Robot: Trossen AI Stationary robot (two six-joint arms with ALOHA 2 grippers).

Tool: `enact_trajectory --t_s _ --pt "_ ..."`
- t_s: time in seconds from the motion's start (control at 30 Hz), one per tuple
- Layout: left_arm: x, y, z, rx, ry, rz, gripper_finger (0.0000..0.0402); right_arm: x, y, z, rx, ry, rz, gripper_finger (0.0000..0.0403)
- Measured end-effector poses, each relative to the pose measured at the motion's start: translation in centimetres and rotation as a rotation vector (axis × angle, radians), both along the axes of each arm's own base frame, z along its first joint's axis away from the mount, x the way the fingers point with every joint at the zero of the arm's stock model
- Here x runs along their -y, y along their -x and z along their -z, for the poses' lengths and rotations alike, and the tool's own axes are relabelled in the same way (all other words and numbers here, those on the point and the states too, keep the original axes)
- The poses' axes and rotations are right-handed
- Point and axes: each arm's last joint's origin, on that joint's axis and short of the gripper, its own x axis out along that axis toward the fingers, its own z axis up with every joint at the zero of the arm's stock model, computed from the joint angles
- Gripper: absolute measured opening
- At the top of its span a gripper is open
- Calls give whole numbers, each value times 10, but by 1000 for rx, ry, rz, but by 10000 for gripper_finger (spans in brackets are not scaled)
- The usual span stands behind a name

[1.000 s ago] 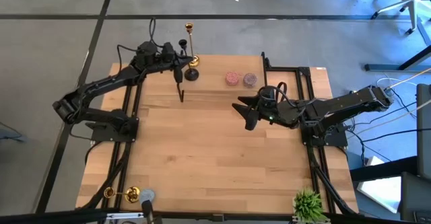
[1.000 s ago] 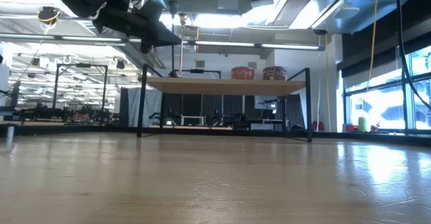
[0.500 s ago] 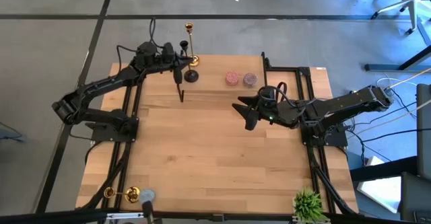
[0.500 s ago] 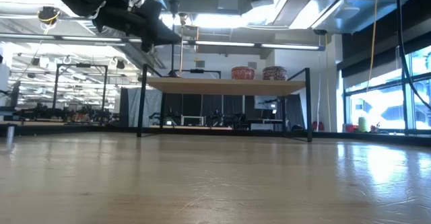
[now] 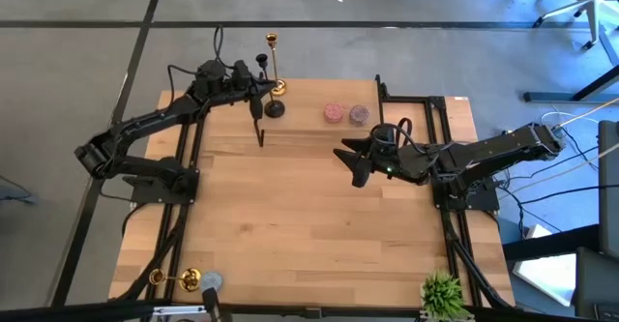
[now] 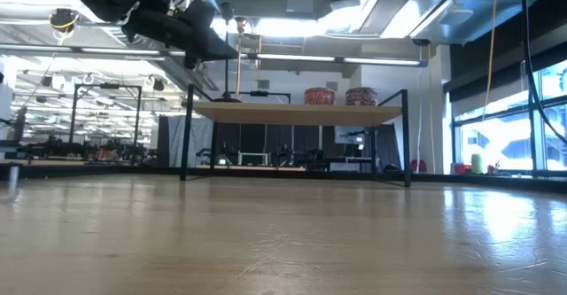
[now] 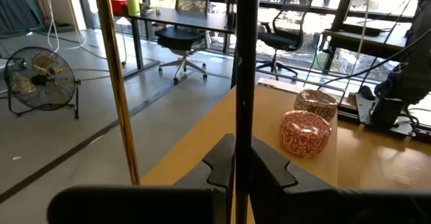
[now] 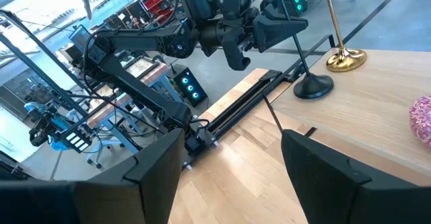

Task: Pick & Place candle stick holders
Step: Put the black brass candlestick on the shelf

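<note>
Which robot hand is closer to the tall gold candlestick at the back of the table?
Left. The left gripper sits right beside the gold candlestick, while the right gripper waits mid-table.

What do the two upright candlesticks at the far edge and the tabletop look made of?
Gold candlestick: looks like polished brass or brass-plated metal, with bright highlights on its flared base. Black candlestick, gripped at the stem by the left gripper: matte dark finish, likely painted metal, though plastic can't be ruled out. Table: light wood planks with visible seams and grain, slight sheen.
</note>
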Motion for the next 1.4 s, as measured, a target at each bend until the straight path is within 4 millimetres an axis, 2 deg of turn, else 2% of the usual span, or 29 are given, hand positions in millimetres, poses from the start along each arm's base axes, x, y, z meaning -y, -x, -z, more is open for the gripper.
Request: enact_trajectory --t_s 0.4,0.97,1.4 --pt "2 -3 -5 17 -88 21 27 0 0 0 -4 1 0 254" --pt "0 -2 -5 55 2 -43 27 0 0 2 -13 -18 4 254" --pt "2 -4 -5 54 2 -51 27 0 0 2 -13 -18 4 254"
